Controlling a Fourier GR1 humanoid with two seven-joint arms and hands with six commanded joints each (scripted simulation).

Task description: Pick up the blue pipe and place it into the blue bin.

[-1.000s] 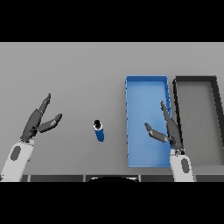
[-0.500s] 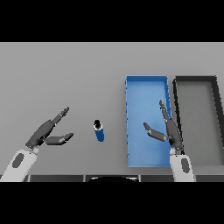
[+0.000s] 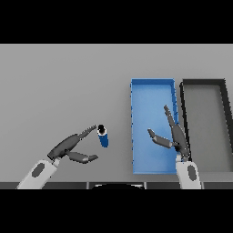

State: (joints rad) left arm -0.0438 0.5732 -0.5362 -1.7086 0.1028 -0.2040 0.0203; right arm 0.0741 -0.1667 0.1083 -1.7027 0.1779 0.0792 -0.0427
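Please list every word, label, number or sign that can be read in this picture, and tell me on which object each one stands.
None can be read. The blue pipe, the blue bin, the dark bin, the grey table, the left hand and the right hand show plain surfaces with no writing.

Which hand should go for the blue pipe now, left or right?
Left. The left hand is open right beside the blue pipe, its fingertips almost at the pipe's dark top end. The right hand hovers open over the blue bin, with the bin's wall between it and the pipe.
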